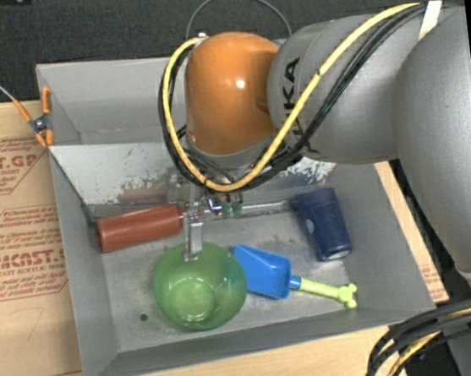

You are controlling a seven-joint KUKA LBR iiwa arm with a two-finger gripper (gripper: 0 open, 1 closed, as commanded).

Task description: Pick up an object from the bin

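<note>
- Green bowl (199,291), see-through plastic, open side up, sits on the floor of the grey bin (90,286), toward the view's lower edge, left of middle.
- my gripper (194,235) comes down at the bowl's far rim; contact with the rim can't be judged.
- orange wrist cover (228,90) and yellow cable (183,159) hide most of my tool, so I can't tell if it is spread or pressed together.
- red-brown cylinder (138,227) lies on its side just left of my gripper.
- blue scoop (263,271) with a light-green handle (325,291) lies against the bowl's right side.
- dark blue cylinder (323,223) lies to the right, apart from the bowl.
</note>
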